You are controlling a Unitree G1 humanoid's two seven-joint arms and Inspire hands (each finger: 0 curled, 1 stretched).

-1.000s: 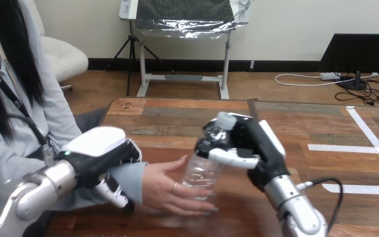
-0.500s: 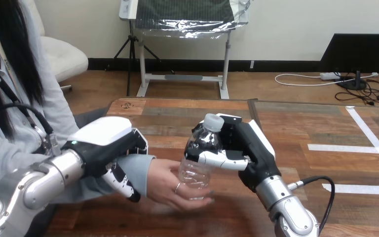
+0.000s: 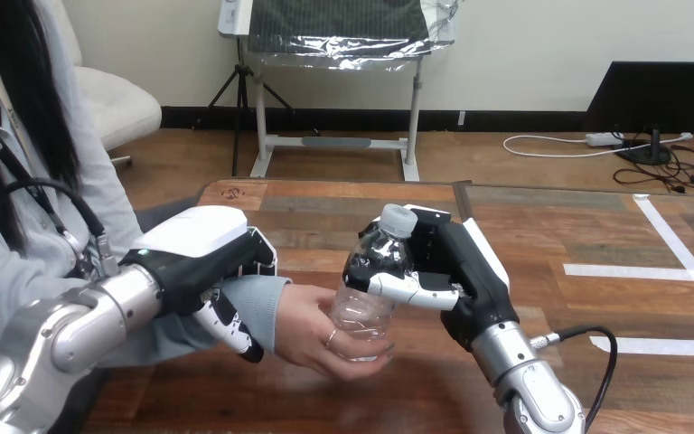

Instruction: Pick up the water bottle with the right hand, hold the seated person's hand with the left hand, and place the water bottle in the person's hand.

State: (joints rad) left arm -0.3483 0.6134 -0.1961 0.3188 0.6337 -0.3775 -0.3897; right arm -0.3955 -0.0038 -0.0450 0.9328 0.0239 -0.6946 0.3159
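The right hand (image 3: pixel 459 271) clasps the upright water bottle (image 3: pixel 370 276) — the person's hand (image 3: pixel 312 330) cups its base from seven o'clock. At nine o'clock, the left hand (image 3: pixel 197 258) curls round the person's wrist (image 3: pixel 262 306).

Robotics laboratory: a wooden surface (image 3: pixel 325 203) marked with white tape strips (image 3: pixel 637 270), with the robot's left arm (image 3: pixel 81 321) and right arm (image 3: pixel 524 380) above it.

Clear water bottle (image 3: pixel 360 315), white cap (image 3: pixel 398 218).
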